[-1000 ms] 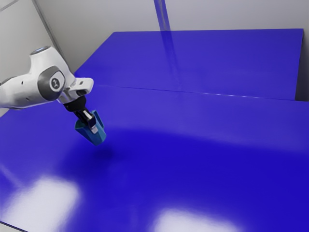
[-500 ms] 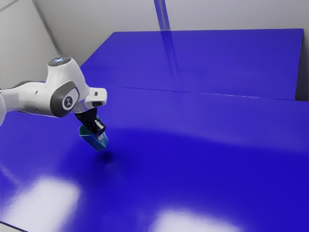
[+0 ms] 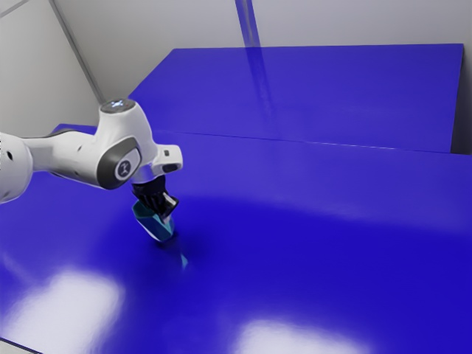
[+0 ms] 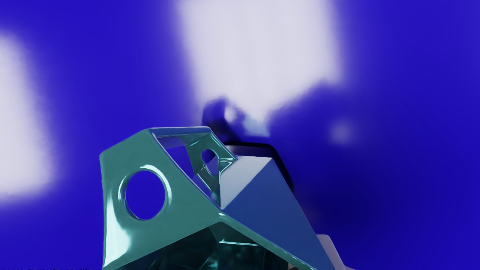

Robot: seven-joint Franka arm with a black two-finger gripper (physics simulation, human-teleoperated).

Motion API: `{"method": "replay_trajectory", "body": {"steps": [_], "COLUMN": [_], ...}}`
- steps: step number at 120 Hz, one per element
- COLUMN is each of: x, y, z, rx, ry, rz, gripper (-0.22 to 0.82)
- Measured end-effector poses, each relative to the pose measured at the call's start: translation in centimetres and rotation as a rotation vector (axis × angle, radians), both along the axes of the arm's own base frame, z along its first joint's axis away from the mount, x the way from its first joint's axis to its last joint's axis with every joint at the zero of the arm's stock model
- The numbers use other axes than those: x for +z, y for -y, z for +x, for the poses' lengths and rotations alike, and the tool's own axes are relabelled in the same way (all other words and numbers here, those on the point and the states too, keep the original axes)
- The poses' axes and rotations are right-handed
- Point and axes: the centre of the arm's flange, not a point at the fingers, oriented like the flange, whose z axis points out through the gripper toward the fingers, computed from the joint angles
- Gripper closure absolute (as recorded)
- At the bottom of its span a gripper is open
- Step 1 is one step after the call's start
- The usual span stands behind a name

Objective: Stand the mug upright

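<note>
In the exterior view my gripper (image 3: 167,214) is low over the blue table, left of the view's middle, shut on the teal mug (image 3: 153,225). The mug hangs tilted, with its lower end close to the tabletop; whether it touches cannot be told. In the wrist view the faceted mug (image 4: 187,200) shows a round hole in its teal side and a flat blue-grey face, and it hides most of the gripper. A pale fingertip (image 4: 330,251) shows beside that face at the bottom edge.
The glossy blue table (image 3: 317,243) carries bright light reflections near its front edge. A raised blue panel (image 3: 317,92) stands behind it, against a grey wall (image 3: 354,22). The arm enters from the exterior view's left.
My gripper has moved toward the exterior view's right and lower, with the mug held in it. Hand and mug have turned, and the mug is closer to the table.
</note>
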Motion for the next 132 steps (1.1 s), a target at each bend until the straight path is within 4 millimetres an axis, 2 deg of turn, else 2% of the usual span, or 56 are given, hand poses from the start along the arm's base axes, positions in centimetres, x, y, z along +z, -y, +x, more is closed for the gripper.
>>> {"method": "replay_trajectory", "body": {"steps": [33, 81, 88, 102, 110, 132], "x": [-1.5, -3.1, -3.1, -3.1, -2.7, 0.0], "y": [0.8, 0.7, 0.7, 0.7, 0.8, 0.8], "z": [0.2, 0.3, 0.4, 0.4, 0.5, 0.6], "rx": [0.054, 0.121, 0.128, 0.143, 0.150, 0.158], "ry": [-0.020, -0.040, -0.039, -0.036, -0.026, 0.028], "rz": [0.014, 0.018, 0.016, 0.008, 0.004, -0.005], "gripper": [0.78, 0.78, 0.70, 0.44, 0.33, 0.15]}}
